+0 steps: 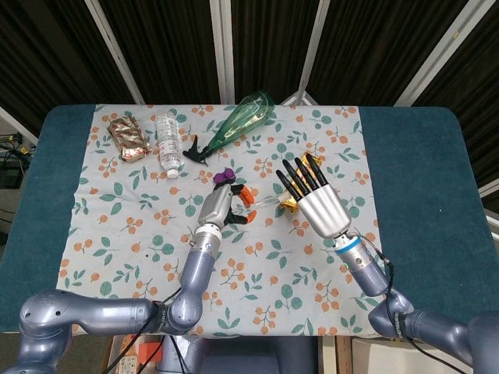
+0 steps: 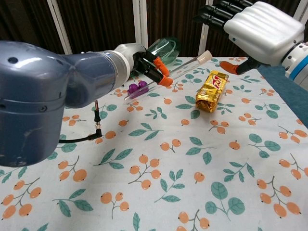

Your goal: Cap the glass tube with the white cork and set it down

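Bare cloth [image 2: 202, 178] lies open near me; gold snack wrapper [image 2: 211, 90] and purple brick [image 2: 136, 88] crowd my fingers [image 2: 162, 75].

Robot lab: test table [image 1: 405, 179], floral cloth [image 1: 140, 226], dark curtain [image 1: 164, 47] backdrop.

One glass tube [image 2: 168, 77], two bottles — clear [image 1: 168, 142], green [image 1: 238, 121] — two wrapped snacks [image 1: 128, 139], one purple brick [image 1: 224, 176]
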Available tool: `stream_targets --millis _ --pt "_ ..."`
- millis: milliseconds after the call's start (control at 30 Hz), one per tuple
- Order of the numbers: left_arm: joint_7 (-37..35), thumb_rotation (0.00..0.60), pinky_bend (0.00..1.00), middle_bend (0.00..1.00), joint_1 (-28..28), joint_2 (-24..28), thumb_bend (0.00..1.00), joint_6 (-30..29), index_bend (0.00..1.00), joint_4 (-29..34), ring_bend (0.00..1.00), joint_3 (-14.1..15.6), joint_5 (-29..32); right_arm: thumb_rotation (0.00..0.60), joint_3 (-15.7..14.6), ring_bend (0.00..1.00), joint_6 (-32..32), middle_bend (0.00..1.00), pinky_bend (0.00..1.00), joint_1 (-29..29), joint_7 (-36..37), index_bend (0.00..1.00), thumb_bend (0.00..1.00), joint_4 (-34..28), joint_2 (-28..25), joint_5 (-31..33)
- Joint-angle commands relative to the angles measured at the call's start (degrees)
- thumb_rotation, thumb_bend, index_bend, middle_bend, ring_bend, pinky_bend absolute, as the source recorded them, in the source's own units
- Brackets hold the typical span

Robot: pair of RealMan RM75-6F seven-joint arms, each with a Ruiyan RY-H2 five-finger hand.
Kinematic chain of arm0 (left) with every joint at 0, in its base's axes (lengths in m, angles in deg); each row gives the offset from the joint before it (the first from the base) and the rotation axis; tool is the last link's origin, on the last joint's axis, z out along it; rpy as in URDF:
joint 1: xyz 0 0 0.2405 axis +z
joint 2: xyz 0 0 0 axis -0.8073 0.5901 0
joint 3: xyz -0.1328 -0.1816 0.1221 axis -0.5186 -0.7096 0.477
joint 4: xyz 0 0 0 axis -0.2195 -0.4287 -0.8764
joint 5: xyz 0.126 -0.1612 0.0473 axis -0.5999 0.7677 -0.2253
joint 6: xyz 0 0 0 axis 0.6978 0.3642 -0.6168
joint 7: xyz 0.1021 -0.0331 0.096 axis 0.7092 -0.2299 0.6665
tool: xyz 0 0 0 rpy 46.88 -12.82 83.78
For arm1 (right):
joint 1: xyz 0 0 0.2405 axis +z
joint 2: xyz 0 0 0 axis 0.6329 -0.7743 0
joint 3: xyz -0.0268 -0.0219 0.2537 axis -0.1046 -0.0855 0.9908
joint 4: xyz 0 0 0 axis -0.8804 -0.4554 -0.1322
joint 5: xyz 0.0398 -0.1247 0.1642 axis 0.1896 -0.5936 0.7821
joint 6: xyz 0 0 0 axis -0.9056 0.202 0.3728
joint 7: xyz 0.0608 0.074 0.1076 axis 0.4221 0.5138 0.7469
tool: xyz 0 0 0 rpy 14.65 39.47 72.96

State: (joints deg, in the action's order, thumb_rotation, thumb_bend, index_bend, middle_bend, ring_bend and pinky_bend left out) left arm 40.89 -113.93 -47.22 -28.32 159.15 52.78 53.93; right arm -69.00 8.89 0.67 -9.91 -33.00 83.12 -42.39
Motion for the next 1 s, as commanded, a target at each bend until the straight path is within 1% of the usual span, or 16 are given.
stream_targets --millis 33,200,367,500,633,900,1000 --pt "0.50 0.600 0.00 0.51 1.17 1.22 0.54 0.10 0.65 1.19 0.10 1.92 -1.43 0.600 0.20 0.00 -0.06 0.00 0.00 -0.51 -0.39 0.00 0.40 -0.12 -0.52 0.69" --pt "0.80 0.600 0.00 0.51 3.38 3.63 0.54 1.00 0.65 2.79 0.10 5.73 -4.59 0.600 0.94 0.00 -0.21 0.00 0.00 -1.40 -0.73 0.00 0.40 -0.33 -1.67 2.33" --pt "1.36 0.600 0.00 0.51 5.51 6.34 0.54 2.87 0.65 3.74 0.10 10.94 -9.04 0.600 1.76 0.00 -0.06 0.00 0.00 -1.84 -0.51 0.00 0.40 -0.73 -2.88 3.22" --pt "0.83 0.600 0.00 0.51 7.06 7.71 0.54 4.31 0.65 3.74 0.10 14.48 -12.74 0.600 2.40 0.00 -0.20 0.00 0.00 -2.13 -0.47 0.00 0.40 -1.37 -3.61 4.15" --pt "1.29 0.600 0.00 0.51 8.06 8.42 0.54 5.77 0.65 2.97 0.11 17.77 -15.05 0.600 2.67 0.00 -0.17 0.00 0.00 -2.44 -0.56 0.00 0.40 -2.17 -4.20 4.59" --pt "2.26 0.600 0.00 0.51 9.71 7.99 0.54 6.58 0.63 1.06 0.11 21.66 -17.12 0.600 3.26 0.00 -0.23 0.00 0.00 -3.13 -0.74 0.00 0.40 -3.76 -4.79 6.02" --pt "2.73 0.600 0.00 0.50 10.27 7.16 0.54 6.06 0.62 -0.16 0.11 22.35 -17.51 0.600 3.07 0.00 -0.11 0.00 0.00 -3.44 -0.79 0.00 0.40 -4.11 -4.88 6.06"
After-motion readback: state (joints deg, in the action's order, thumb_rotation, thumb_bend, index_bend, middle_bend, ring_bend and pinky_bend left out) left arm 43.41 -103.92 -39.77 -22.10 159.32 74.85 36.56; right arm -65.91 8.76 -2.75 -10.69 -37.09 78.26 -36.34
